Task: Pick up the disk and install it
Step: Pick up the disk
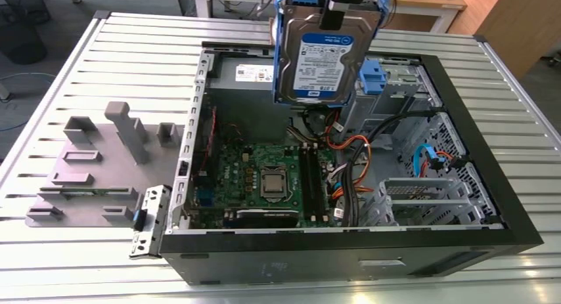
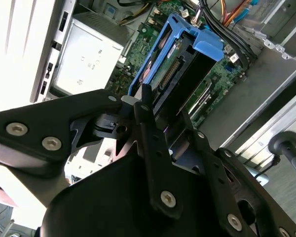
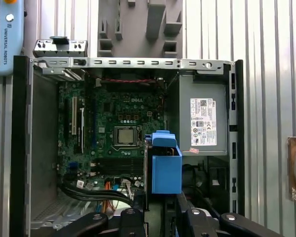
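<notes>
Disk (image 1: 320, 54) held over the open case (image 1: 491, 205), exterior view. The jaws are closed on its upper end, so it hangs on edge with the label toward the camera and the rest of its length free. It is clear of the case walls, in front of the power supply (image 1: 249, 73) and near the blue caddy (image 1: 375, 74), touching neither as far as can be seen. The case lies on the slatted desk (image 1: 88, 264) with its side panel off, which exposes the board (image 1: 263, 179).

Second wrist view: the disk (image 2: 180, 59) seen along its length. The jaws clamp its near, blue-edged end, with the board (image 2: 222, 79) below.

First wrist view: the disk (image 3: 166, 170) end-on, poised above the case interior between board (image 3: 113, 128) and power supply (image 3: 202, 121), not yet seated in any bay.
</notes>
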Available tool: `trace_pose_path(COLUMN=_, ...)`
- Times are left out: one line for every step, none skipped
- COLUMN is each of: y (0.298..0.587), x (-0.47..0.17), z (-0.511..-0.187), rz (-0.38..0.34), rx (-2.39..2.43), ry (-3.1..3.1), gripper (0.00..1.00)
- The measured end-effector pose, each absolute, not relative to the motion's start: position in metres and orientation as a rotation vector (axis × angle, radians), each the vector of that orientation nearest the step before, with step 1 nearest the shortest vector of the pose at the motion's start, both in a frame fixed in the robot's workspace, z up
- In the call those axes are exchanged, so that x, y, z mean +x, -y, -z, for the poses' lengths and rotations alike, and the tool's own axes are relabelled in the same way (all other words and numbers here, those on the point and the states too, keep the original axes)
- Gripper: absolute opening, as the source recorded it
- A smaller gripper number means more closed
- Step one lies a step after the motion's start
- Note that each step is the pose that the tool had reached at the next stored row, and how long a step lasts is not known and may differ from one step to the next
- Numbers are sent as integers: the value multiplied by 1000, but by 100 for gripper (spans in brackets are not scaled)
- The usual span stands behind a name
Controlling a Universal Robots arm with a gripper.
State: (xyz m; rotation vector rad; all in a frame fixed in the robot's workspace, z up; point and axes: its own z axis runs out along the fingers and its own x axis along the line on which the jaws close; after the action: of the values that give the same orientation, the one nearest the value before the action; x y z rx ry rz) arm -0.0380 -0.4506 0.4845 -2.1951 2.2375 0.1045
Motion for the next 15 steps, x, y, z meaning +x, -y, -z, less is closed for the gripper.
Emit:
trace_pose_path(y=453, x=-38, z=-485, rz=-105, rx=-2195, ry=-2238, gripper=35)
trace_pose_path(y=454, x=-38, z=-485, rz=-105, rx=-2195, ry=-2238, gripper=35)
trace_pose_path(y=456, x=-38, z=-485, rz=-104, rx=-2195, ry=-2238, gripper=35)
trace_pose_path(y=458, x=-38, z=-485, rz=-104, rx=-2195, ry=-2238, gripper=35)
trace_pose_path(y=460, x=-38, z=-485, rz=-105, rx=-2195, ry=-2238, gripper=35)
trace_pose_path(y=463, x=-38, z=-485, rz=-105, rx=-2195, ry=-2238, gripper=35)
trace_pose_path(y=465, x=-38, z=-484, rz=-105, rx=-2195, ry=-2238, gripper=35)
trace_pose_path(y=467, x=-38, z=-485, rz=-105, rx=-2195, ry=-2238, gripper=35)
trace_pose_path(y=469, x=-38, z=-485, rz=-104, rx=-2195, ry=-2238, gripper=35)
trace_pose_path(y=471, x=-38, z=-485, rz=-104, rx=-2195, ry=-2238, gripper=35)
trace_pose_path(y=473, x=-38, z=-485, rz=-105, rx=-2195, ry=-2238, gripper=35)
trace_pose_path(y=476, x=-38, z=-485, rz=-105, rx=-2195, ry=-2238, gripper=35)
trace_pose_path(y=478, x=-38, z=-485, rz=-105, rx=-2195, ry=-2238, gripper=35)
trace_pose_path(y=480, x=-38, z=-485, rz=-105, rx=-2195, ry=-2238, gripper=35)
trace_pose_path(y=483, x=-38, z=-485, rz=-104, rx=-2195, ry=-2238, gripper=35)
